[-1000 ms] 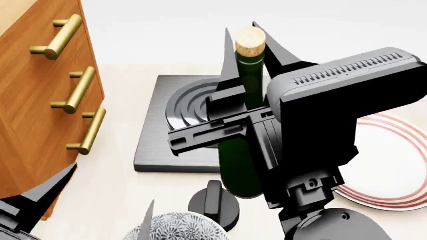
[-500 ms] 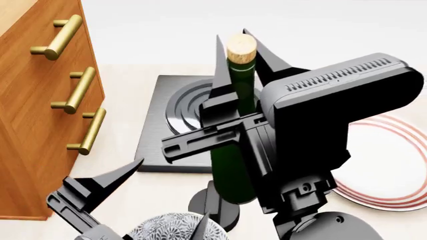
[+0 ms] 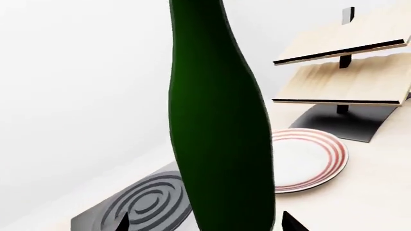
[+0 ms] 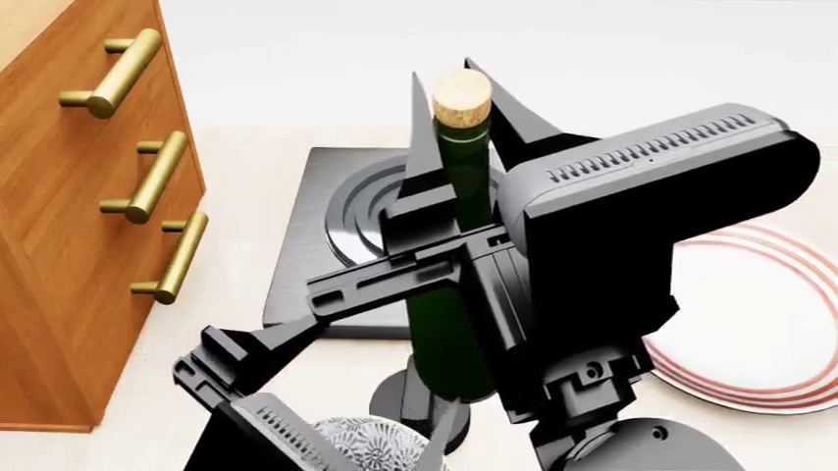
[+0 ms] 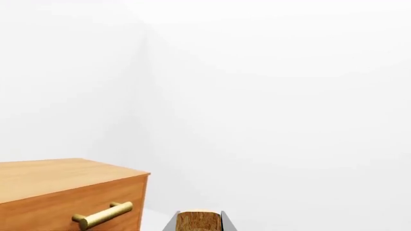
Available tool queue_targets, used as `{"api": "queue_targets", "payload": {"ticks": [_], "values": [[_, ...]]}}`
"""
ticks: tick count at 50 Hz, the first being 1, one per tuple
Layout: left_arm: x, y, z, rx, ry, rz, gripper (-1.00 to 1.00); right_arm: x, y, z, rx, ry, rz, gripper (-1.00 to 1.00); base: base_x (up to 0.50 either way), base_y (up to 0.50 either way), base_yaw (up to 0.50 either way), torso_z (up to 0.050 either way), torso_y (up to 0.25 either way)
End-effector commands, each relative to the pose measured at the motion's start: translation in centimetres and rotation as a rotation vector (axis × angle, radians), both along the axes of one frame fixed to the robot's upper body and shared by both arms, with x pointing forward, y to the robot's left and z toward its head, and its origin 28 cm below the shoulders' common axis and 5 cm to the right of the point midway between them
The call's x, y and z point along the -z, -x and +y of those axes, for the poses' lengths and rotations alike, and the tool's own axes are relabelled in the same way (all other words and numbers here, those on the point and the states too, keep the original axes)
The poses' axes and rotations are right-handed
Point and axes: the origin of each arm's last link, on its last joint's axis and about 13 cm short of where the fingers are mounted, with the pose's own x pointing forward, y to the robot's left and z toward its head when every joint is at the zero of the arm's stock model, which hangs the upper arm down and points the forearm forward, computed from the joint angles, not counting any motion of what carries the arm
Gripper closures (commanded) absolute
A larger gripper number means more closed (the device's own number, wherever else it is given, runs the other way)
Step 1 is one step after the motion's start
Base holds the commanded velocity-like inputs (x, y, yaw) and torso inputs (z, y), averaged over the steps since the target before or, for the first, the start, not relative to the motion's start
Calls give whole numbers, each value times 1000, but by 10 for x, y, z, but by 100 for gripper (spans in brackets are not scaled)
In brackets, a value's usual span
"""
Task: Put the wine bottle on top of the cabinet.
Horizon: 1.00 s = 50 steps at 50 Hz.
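At the far left of the head view stands the large orange-brown wooden cabinet (image 4: 73, 196) with brass-gold bar handles, its flat top out of frame there but showing bare in the right wrist view, which is where the bottle is meant to end up. Next comes the left gripper (image 4: 255, 355), low over the pale desk (image 4: 242, 196) and aimed at the bottle's base; its wrist view shows two dark finger tips standing apart on either side of the glass, so the fingers look spread and hold nothing. In the middle, the tall dark green glass wine bottle (image 4: 452, 294) with a tan cork stopper stands upright, apparently raised above the desk in front of the flat black square plate with raised rings (image 4: 328, 245). The right gripper (image 4: 458, 201) has its fingers closed about the bottle's neck, just under the cork, which leaves the body free and keeps it vertical for carrying. To the right lies a white round plate with red rings (image 4: 759, 324).
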Motion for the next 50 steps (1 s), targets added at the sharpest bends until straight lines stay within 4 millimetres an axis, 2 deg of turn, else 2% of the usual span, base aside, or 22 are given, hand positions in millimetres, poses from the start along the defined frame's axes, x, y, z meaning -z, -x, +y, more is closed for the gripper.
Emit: {"api": "queue_targets", "payload": {"ticks": [1, 17, 30, 50], "values": [[9, -15, -8, 65, 127, 37, -100, -7, 0, -2, 21, -8, -43, 100, 0, 0, 0, 0, 0], [7, -21, -13, 59, 222, -5, -100, -4, 1, -3, 16, -8, -36, 100, 0, 0, 0, 0, 1], [20, -18, -17, 58, 251, -55, -100, 4, 0, -2, 11, -13, -21, 100, 0, 0, 0, 1, 0], [36, -23, -30, 67, 267, -70, -100, 1, 2, 2, -2, -9, -30, 100, 0, 0, 0, 0, 1]]}}
